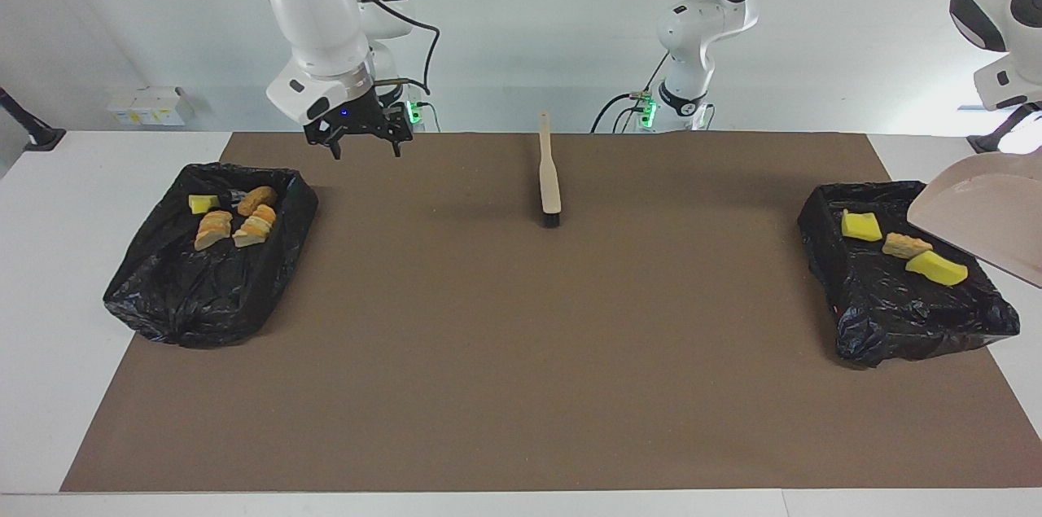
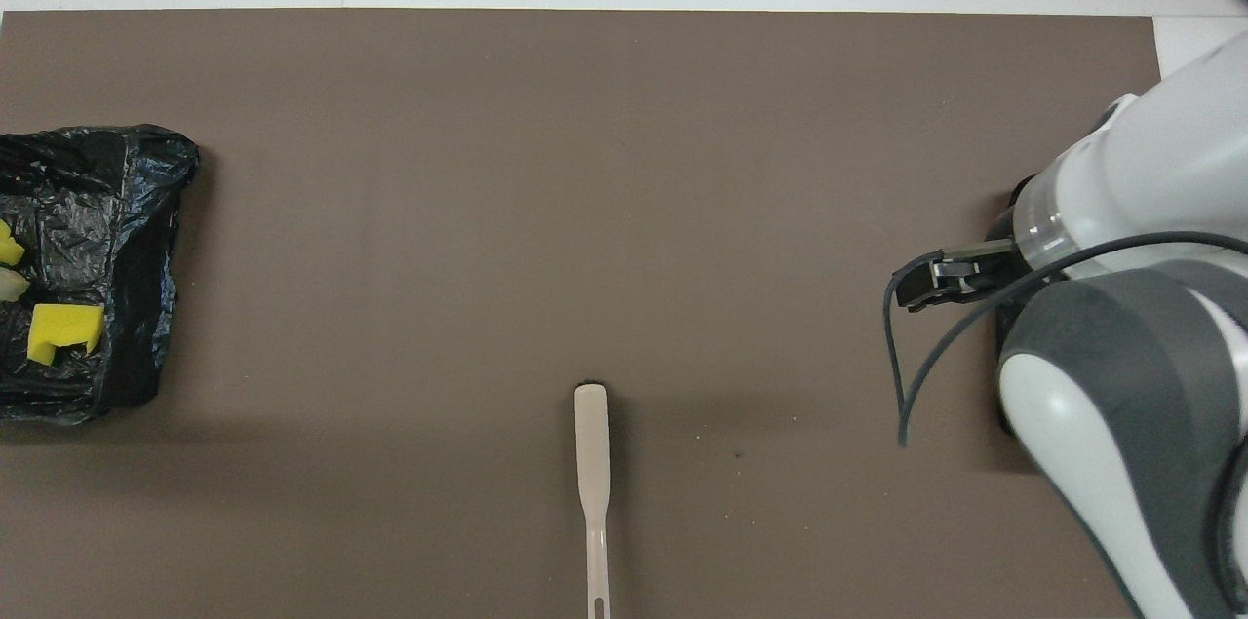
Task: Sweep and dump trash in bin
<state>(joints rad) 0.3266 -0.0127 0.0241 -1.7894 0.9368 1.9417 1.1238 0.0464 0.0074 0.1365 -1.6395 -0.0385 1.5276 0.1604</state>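
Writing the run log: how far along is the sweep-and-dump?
Nearly done. No scraps remain on the mat. Four pieces lie in the bin at the right arm's end, three in the bin at the left arm's end. The dustpan is tilted over that bin, empty. The brush lies on the mat. The right gripper is open, empty. Left: set the dustpan down.

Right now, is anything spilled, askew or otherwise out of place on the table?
Nothing stands out. No scraps lie on the brown mat: four sit in the bin at the right arm's end, three in the bin at the left arm's end. The brush lies flat mid-table, and the tipped dustpan looks empty.
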